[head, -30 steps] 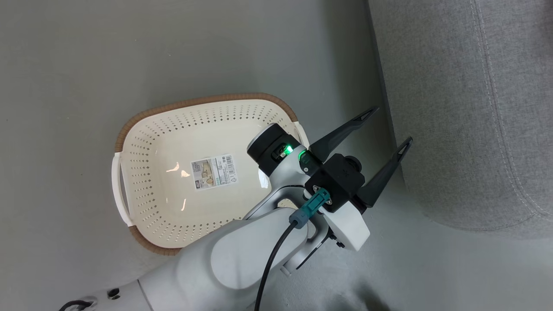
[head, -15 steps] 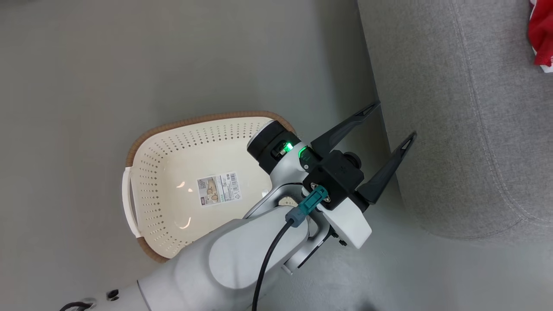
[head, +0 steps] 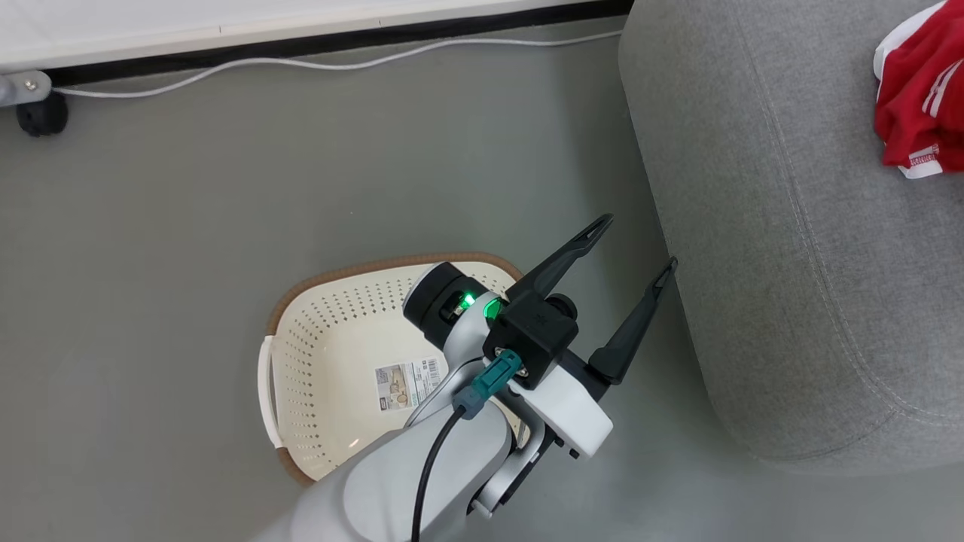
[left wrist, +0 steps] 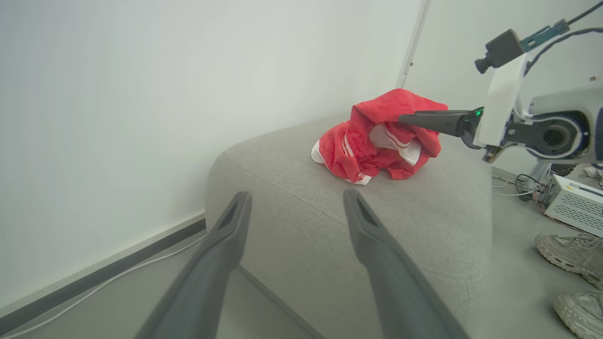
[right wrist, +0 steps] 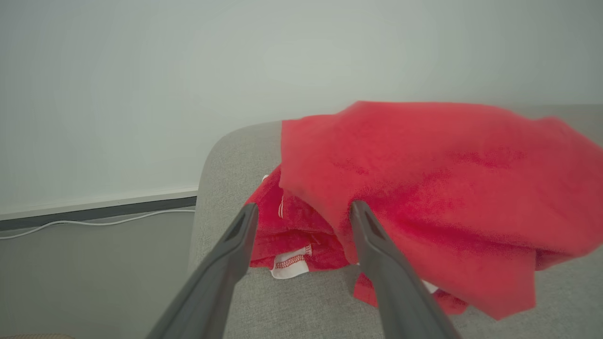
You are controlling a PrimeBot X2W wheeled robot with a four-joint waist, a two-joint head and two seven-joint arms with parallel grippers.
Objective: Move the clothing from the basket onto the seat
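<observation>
New camera angle, clothing (head: 917,98) on seat (head: 791,263) now visible

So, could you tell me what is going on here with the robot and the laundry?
The robot is moving laundry. The bright red, white-striped sports clothing lies heaped on the large grey fabric sofa, and the cream-white perforated plastic basket on the floor holds only its label sticker. The right pincer stands open right at the heap, fingers apart; the left pincer hangs open above the floor between basket and sofa.
</observation>
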